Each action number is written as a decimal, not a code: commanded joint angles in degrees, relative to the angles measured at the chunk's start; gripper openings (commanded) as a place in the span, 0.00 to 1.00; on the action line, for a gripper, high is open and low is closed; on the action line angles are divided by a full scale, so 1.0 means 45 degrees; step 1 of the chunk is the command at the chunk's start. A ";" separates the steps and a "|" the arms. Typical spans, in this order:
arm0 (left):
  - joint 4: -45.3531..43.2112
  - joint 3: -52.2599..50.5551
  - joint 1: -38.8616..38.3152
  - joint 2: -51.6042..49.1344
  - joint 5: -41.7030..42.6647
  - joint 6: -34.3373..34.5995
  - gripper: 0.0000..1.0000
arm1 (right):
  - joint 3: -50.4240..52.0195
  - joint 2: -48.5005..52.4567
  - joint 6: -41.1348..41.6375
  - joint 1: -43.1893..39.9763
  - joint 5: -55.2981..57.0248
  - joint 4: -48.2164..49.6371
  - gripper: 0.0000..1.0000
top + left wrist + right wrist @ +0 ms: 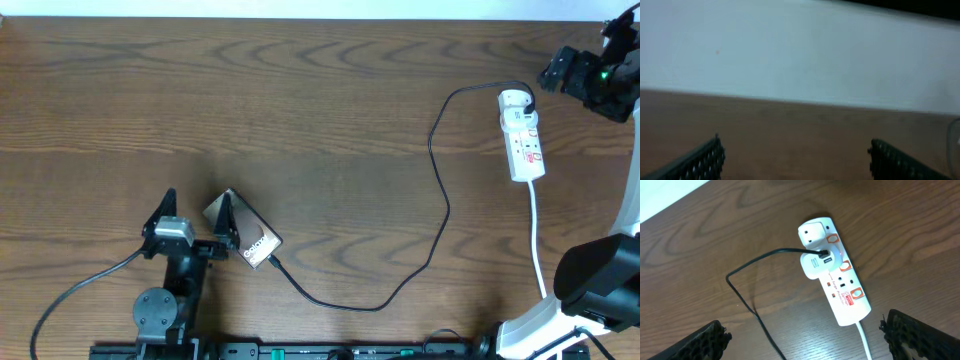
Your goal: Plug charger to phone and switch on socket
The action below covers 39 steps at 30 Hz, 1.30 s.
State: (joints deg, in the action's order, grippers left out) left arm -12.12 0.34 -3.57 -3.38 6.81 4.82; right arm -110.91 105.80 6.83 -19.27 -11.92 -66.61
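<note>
The phone (252, 238) lies on the table at the lower left, text side up. The black charger cable (444, 215) runs from a white adapter in the socket (524, 135) in a long loop to the phone's lower right end. My left gripper (195, 212) is open just left of the phone, with its right finger at the phone's left edge. The left wrist view (795, 155) shows only blurred table and wall between its fingers. My right gripper (562, 72) hovers open above and beside the socket (840, 280), with the cable (755, 315) below it and nothing between its fingers (802, 335).
The socket's white cord (538, 240) runs down toward the right arm's base (600, 280). A robot cable (70, 295) trails from the left arm at the lower left. The table's far edge meets a pale wall.
</note>
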 commanded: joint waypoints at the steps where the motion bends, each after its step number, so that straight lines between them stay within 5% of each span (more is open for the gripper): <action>1: 0.1190 -0.0024 0.0631 0.0661 0.0393 -0.0248 0.90 | 0.0005 0.0063 0.0092 0.0039 0.0053 -0.0015 0.99; 5: 0.3434 -0.0024 0.1209 0.0738 0.0520 -0.0126 0.90 | 0.0005 0.0063 0.0092 0.0039 0.0053 -0.0015 0.99; 39: 0.3478 -0.0019 0.1515 0.0699 0.0291 -0.0117 0.90 | 0.0005 0.0063 0.0092 0.0039 0.0053 -0.0015 0.99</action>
State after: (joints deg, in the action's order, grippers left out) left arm 0.82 0.67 2.96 -0.62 7.14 4.47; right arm -110.91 105.80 6.83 -19.27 -11.90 -66.61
